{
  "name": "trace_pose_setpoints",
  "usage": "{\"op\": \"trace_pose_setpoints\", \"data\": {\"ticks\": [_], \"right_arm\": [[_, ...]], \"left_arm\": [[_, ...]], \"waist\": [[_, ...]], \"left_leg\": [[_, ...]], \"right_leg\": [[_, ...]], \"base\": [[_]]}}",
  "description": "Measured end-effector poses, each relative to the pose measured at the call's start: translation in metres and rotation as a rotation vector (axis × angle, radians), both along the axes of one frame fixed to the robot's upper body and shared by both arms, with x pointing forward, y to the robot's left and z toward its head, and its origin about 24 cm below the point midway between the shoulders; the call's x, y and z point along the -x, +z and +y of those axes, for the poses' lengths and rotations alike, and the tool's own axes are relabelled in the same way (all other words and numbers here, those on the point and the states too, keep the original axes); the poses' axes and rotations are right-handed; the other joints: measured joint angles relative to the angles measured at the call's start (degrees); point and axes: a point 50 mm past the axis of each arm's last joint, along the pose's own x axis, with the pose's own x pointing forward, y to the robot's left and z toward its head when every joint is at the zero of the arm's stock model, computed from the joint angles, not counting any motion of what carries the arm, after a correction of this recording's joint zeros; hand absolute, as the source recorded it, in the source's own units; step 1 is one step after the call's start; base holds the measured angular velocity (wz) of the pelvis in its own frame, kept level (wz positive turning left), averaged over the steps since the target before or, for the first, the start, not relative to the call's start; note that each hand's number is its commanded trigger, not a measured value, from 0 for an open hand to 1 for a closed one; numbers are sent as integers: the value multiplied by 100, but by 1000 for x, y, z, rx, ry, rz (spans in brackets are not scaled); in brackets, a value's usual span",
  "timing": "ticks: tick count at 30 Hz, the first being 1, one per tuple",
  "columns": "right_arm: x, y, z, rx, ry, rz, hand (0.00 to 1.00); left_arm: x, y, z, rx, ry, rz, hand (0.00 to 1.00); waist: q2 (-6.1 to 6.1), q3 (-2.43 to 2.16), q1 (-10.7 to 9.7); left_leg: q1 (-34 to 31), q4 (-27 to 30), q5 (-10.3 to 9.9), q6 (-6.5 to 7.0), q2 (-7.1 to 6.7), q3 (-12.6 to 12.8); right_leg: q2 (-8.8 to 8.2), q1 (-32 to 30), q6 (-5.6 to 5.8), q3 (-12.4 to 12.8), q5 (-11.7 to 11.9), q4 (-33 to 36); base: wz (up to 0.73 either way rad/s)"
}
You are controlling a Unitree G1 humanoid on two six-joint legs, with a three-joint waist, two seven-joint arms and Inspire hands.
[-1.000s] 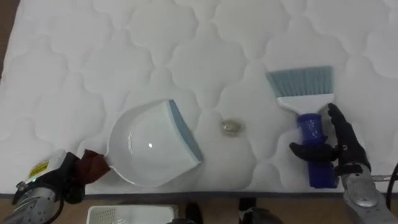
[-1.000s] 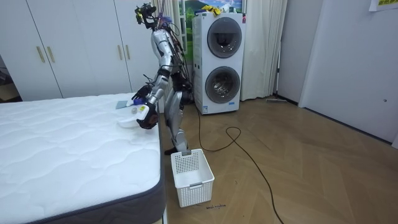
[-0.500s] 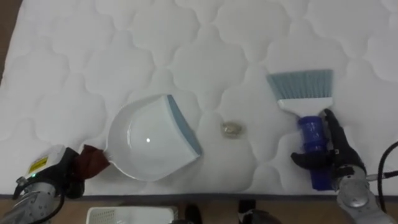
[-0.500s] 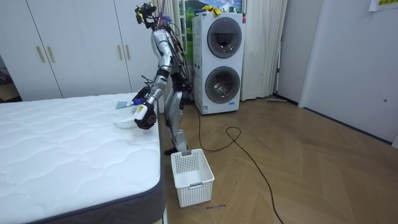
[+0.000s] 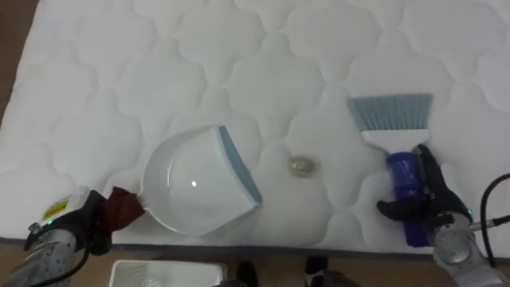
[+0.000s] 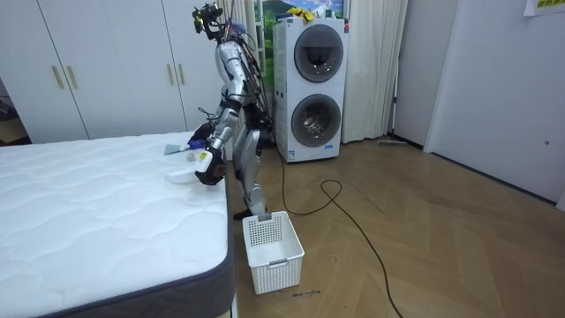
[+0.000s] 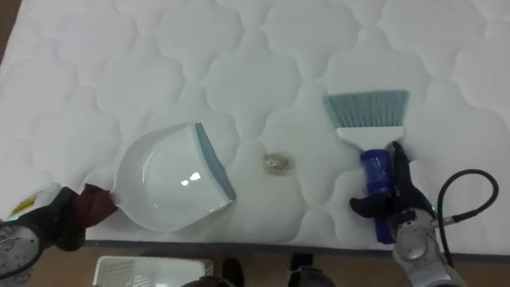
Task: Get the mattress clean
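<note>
A white dustpan (image 5: 191,190) with a grey-blue lip lies on the white quilted mattress (image 5: 239,64), its mouth facing right. My left hand (image 5: 70,231) at the lower left is shut on its dark red handle (image 5: 124,206). A small greyish crumb of debris (image 5: 300,165) lies just right of the lip. Further right lies a brush (image 5: 390,112) with pale blue bristles and a blue handle (image 5: 405,177). My right hand (image 5: 429,206) is open around that handle, thumb across it. In the room view I stand bent over the bed's (image 6: 88,212) far corner.
The mattress edge runs along the bottom of the eye views. A white slatted basket (image 6: 272,250) stands on the wooden floor by the bed's side, its rim (image 5: 159,271) showing below the dustpan. Stacked washing machines (image 6: 305,88) stand behind me.
The whole picture has shifted a little with the camera. My right hand has lowered and turned at the brush handle; my left hand, the dustpan, the brush and the debris keep their places relative to each other.
</note>
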Motion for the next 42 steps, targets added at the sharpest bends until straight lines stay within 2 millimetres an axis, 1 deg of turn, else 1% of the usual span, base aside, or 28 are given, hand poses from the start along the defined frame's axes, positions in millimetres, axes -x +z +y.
{"op": "trace_pose_setpoints", "data": {"ticks": [1, 3, 5, 8, 13, 17, 21, 29, 30, 35, 38, 40, 42], "right_arm": [[-1, 1, -2, 11, -3, 3, 100], [-8, 9, -10, 63, -21, 5, 100], [-10, 13, -18, 93, -37, 10, 100], [-10, 15, -24, 120, -69, 19, 100], [-9, 15, -29, 147, -84, 53, 100], [-8, 14, -30, 135, -104, 60, 100], [-5, 12, -33, 65, -165, 62, 100], [-6, 11, -35, -16, -204, 68, 100], [-6, 11, -36, -23, -211, 68, 100], [-5, 12, -41, -18, -226, 81, 100], [-9, 17, -46, 62, -176, 116, 100], [-13, 22, -49, 127, -146, 140, 100], [-16, 30, -56, 231, -107, 180, 100]], "left_arm": [[0, 0, 0, -1, 1, -1, 100], [-4, 2, 0, -2, -1, -9, 100], [-6, 4, -1, -2, -5, -17, 100], [-7, 4, -1, -2, -4, -19, 100], [-7, 4, -1, -3, -3, -18, 100], [-9, 6, -1, -2, -5, -24, 100], [-15, 9, -3, 0, -15, -35, 100], [-17, 10, -4, 2, -15, -27, 100], [-18, 10, -4, 1, -16, -29, 100], [-23, 14, -5, 1, -25, -49, 100], [-28, 18, -7, -7, -35, -62, 100], [-32, 21, -7, -14, -42, -70, 100], [-35, 23, -9, -13, -48, -77, 100]], "waist": [[1, 2, 2], [3, 29, 41], [-1, 50, 114], [3, 53, 163], [3, 53, 176], [-5, 56, 174], [-39, 71, 162], [-72, 72, 123], [-99, 86, 120], [-161, 85, 128], [-256, 87, 140], [-312, 81, 162], [-379, 81, 165]], "left_leg": [[2, -1, -1, 1, 0, 0], [3, -15, -1, 2, -1, 0], [2, -11, -2, 0, 1, 1], [-3, 7, -13, -18, 20, 0], [-31, 39, -26, -39, 33, -6], [-46, 57, -26, -39, 31, 4], [-63, 128, -26, -38, 20, -4], [-39, 152, -25, -37, 10, -10], [-14, 149, -24, -35, -44, -14], [-2, 145, -20, -29, -63, -24], [-6, 146, -14, -18, -70, -7], [-24, 155, -13, -17, -70, 2], [-31, 155, -13, -17, -74, 13]], "right_leg": [[0, 0, 0, 1, 0, 1], [1, -3, 0, 1, -1, -4], [3, -13, -5, 1, -6, -4], [-3, -17, -16, -12, -25, -5], [5, -17, -34, -42, -71, -2], [-7, -36, -22, -19, -101, 23], [-34, -40, -2, -14, -147, 87], [-52, -35, -9, -18, -165, 142], [-82, -36, -14, -17, -187, 190], [-113, -42, -5, 3, -205, 235], [-171, -90, -5, -5, -223, 318], [-170, -115, -4, 7, -220, 319], [-167, -142, -1, 42, -211, 329]], "base": [[0], [0], [0], [0], [1], [0], [5], [0], [0], [1], [0], [-2], [-4]]}}
